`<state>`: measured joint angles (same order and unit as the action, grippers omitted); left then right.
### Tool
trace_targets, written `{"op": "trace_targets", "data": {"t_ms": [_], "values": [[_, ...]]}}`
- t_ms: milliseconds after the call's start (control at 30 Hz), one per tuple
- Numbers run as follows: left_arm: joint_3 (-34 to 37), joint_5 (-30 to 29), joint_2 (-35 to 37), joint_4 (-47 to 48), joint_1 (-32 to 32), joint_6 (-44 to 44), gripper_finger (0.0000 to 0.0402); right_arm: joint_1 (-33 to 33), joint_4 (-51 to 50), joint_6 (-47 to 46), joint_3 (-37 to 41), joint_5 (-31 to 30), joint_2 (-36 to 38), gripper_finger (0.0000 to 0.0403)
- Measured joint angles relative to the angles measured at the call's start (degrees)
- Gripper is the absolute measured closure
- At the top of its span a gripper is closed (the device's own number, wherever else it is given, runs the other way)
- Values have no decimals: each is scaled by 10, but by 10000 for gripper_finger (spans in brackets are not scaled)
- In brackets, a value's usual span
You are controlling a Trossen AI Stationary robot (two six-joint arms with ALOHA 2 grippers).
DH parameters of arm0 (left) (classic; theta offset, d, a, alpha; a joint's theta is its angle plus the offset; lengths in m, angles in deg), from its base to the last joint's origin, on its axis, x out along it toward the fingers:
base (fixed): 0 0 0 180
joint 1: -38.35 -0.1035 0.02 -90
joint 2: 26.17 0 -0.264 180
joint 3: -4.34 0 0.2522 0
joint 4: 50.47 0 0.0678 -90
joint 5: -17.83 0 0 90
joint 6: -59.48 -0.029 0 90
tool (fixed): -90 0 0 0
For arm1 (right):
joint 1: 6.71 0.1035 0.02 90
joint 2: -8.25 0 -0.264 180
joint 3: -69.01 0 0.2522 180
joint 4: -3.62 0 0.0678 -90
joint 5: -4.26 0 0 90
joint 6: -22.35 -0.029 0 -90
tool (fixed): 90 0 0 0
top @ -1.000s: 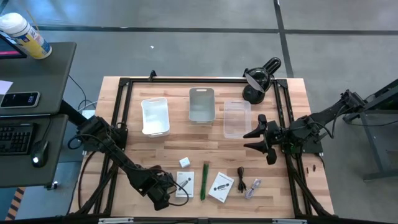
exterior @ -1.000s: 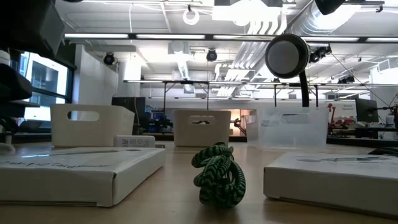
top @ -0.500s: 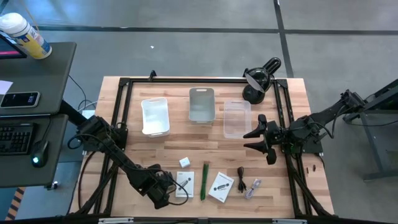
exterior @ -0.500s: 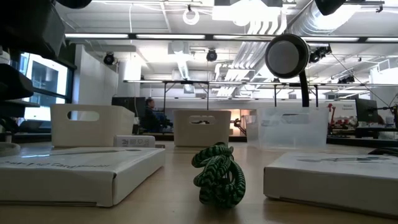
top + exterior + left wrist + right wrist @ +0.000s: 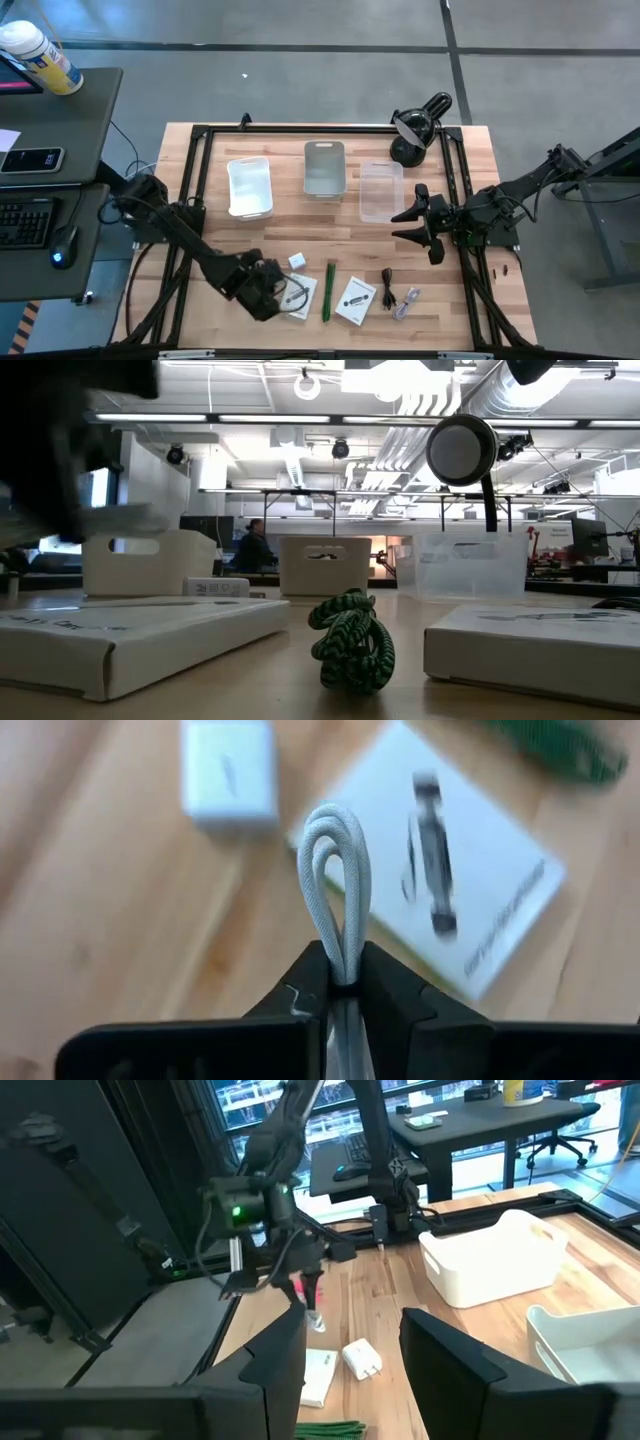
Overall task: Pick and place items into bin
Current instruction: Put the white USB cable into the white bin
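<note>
**Two arms, one catch: left claw lifts a looped white cord near the front of the worktop**

Three bins stand in a row at the far side of the worktop in the overhead view: a white bin, a grey bin and a clear bin. The left claw hangs low over the near edge, just beside a white card box, with a white cube a little beyond it and a green cord on the box's other side. The right claw waits beside the clear bin, its jaws spread and empty.

From table height, the green cord reads as a coiled green bundle lying between two white boxes, the three bins lined up behind.

The left wrist camera explains the hold: the fingers are pinched tight on a doubled white cord, its loop standing clear above the card box and the cube, probably raised for carrying to a bin.

The right wrist camera, looking past its own parted fingers, shows the left arm across the worktop with something small dangling from it.
</note>
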<state>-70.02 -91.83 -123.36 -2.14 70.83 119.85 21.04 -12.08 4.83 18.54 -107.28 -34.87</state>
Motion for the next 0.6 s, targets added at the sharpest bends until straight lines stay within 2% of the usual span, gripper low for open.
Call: {"op": "trace_targets", "data": {"t_ms": [267,467,600], "values": [[-1,-49,78,56,-39,-47,395,0,-9,-5,0,0,0,249],[-1,-85,165,198,-94,-74,391,0,-9,-5,0,-3,0,249],[-1,-112,222,297,-157,-106,396,0,-8,-5,0,-41,0,249]]}}
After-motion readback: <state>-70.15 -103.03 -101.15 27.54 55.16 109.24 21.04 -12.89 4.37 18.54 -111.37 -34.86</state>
